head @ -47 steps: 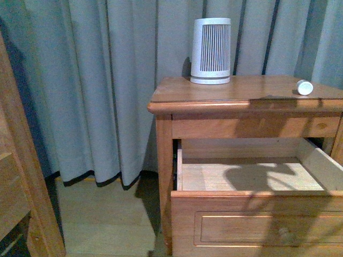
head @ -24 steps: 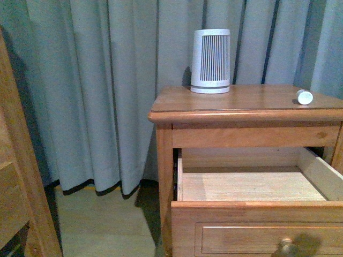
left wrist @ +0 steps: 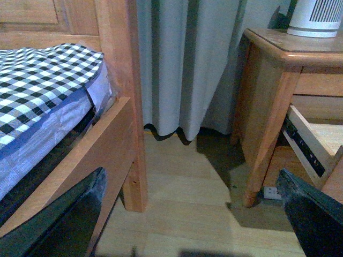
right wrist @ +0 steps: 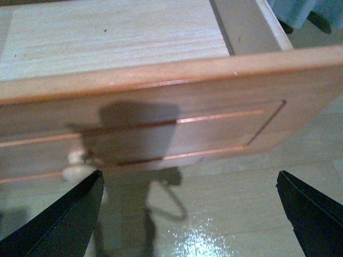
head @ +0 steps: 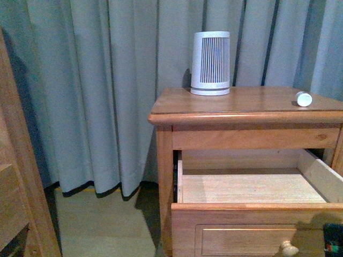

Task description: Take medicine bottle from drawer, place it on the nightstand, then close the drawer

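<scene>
Bottle (head: 304, 99) is seen lying near the right edge of the nightstand (head: 241, 104) top, well apart from the canister (head: 210, 63) at its back edge. Drawer (head: 252, 187) is pulled out. Both end effectors, left (left wrist: 187, 214) and right (right wrist: 187, 214), are held apart, nothing being clamped.

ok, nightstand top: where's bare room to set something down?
The nightstand top is bare between the white ribbed canister at the back and the medicine bottle at the right edge. Front-left corner is bare too. The open drawer looks empty.
</scene>
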### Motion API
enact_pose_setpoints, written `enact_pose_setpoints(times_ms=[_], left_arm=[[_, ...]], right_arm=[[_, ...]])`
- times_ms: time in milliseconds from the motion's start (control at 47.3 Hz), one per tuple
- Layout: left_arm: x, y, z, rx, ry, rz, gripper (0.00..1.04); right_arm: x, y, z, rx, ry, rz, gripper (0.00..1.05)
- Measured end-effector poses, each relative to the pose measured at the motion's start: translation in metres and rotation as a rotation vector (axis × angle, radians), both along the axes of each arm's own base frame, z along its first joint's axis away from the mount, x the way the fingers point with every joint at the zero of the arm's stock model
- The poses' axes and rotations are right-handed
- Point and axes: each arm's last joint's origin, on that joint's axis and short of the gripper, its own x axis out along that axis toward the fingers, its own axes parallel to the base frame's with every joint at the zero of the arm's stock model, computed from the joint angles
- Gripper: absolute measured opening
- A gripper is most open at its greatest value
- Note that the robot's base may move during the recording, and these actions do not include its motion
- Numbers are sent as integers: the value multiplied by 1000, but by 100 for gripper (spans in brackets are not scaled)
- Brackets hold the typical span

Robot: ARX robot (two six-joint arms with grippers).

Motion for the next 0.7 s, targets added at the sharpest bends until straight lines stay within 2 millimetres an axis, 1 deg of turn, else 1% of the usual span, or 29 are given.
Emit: enact_pose_setpoints(times_ms=[148,211,254,296,317,380,402,507,697], left_arm=[[0,0,0,0,0,0,98],[0,0,0,0,0,0,98],[0,0,0,0,0,0,98],[0,0,0,0,0,0,98],[0,0,0,0,0,0,98],[0,0,0,0,0,0,98],[0,0,0,0,0,0,98],[0,0,0,0,0,0,98],[0,0,0,0,0,0,98]], right_arm=[[34,-2,-12,-54,-34,-2,98],[54,-5,-21,-77,-33,-15,98],[64,-7,-23,-81,-30,-24,98],[78,-9,-25,-87,-35,-40,98],[82,-9,-25,-89,-39,-43,98],[106,-12,-24,-101,-57,-64,98],[110,-12,-24,-105,-62,-66,98],[144,-15,-21,-145,-87,-74,98],[188,-19,-14,-222,-104,-82,98]])
